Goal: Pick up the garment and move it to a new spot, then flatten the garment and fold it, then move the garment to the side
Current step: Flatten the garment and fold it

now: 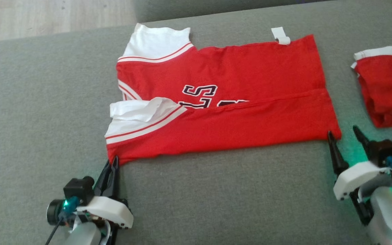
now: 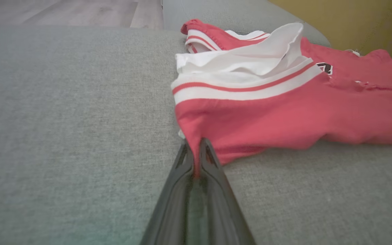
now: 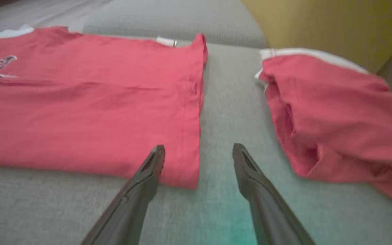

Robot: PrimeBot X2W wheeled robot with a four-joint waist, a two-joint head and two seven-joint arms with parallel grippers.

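Jersey: The red jersey [image 1: 223, 102] with white sleeves lies flat in the middle of the grey couch cushion [image 1: 216, 190]. Its near long side is folded over on top.
Which way it lies: Its long way runs left to right. The sleeves are at the robot's left and the bottom hem is at its right.
Left claw: The left claw [image 1: 112, 163] is squeezed tight on the near left corner, just under the sleeve.
Right claw: The right claw [image 1: 343, 131] is spread wide and holds nothing. The near right hem corner sits about between its fingers. The wrist view is blurry, so I cannot tell if they touch.
Next move: I think the right claw must pinch that corner. Each arm is nearest its own corner.
Nearby: Red shorts [image 1: 386, 85] lie apart on the right.
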